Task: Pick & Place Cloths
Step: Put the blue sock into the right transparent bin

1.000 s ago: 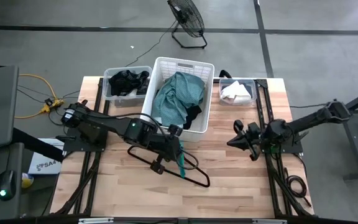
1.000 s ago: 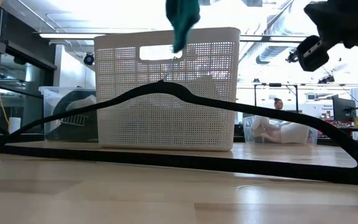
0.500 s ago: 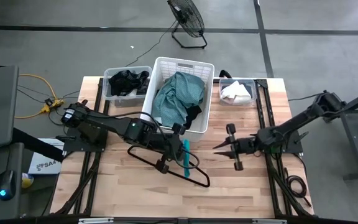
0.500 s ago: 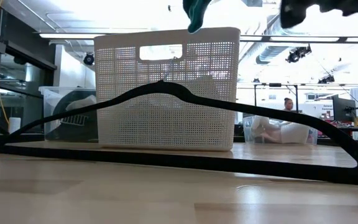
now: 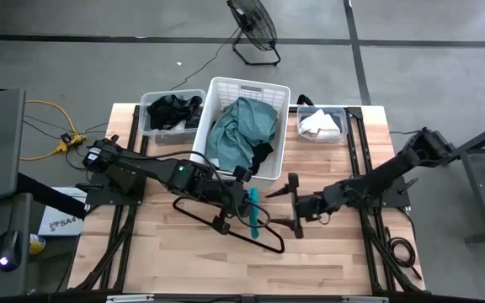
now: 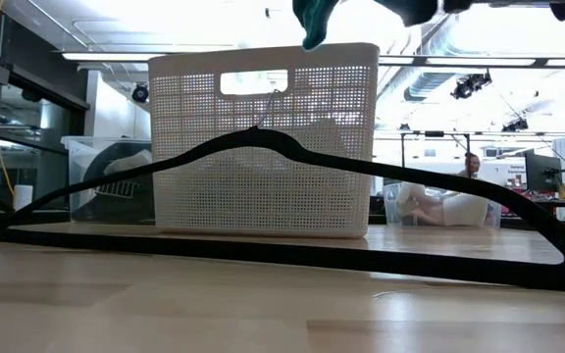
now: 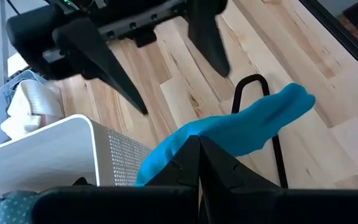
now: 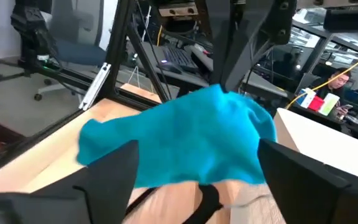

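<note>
My left gripper is shut on a small bright teal cloth, held in the air above the black wire hanger in the middle of the table. The cloth's lower tip shows at the top of the low view. My right gripper has come in from the table's right. It stands open, its fingertips still short of the teal cloth. The hanger lies on the wood in front of the white basket. My left gripper pinches the teal cloth between its two shut fingers partway along the cloth. The fingers come from the table's left, slanting down. The cloth hangs clear of the table and hanger, its longer end reaching toward the table's near edge.
The white basket at the back centre holds a large teal-green cloth. A clear bin with black cloths stands to its left and a bin with a white cloth to its right. Bare wood lies along the near edge.
My right gripper has swung from the table's right side toward the teal cloth and has opened wide. My left gripper has raised the teal cloth a little, so less of it hangs into the low view.
</note>
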Controlling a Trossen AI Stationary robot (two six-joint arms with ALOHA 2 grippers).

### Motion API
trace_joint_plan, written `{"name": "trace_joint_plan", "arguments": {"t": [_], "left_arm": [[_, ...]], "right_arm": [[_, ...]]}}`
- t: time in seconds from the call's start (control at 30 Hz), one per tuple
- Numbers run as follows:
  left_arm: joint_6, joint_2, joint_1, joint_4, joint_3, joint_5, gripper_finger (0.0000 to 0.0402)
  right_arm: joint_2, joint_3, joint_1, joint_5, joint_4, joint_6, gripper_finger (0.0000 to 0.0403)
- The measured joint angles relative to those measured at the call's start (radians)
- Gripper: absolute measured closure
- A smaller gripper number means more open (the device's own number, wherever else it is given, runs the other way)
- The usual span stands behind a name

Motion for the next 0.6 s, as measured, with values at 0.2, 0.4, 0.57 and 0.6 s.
{"name": "trace_joint_plan", "arguments": {"t": [0.2,0.4,0.57,0.6], "left_arm": [[0.000,0.000,0.000,0.000,0.000,0.000,0.0401],[-0.007,0.000,0.000,0.001,0.000,0.000,0.0401],[-0.008,0.000,0.000,0.001,0.000,0.000,0.0401],[-0.008,0.000,0.000,0.001,0.000,0.000,0.0401]], "right_arm": [[0.105,0.091,-0.052,-0.025,-0.002,-0.042,0.0062],[0.183,0.169,-0.098,-0.088,-0.003,-0.046,0.0072],[0.198,0.192,-0.110,-0.124,-0.003,-0.038,0.0127],[0.198,0.193,-0.107,-0.124,0.000,-0.038,0.0146]]}}
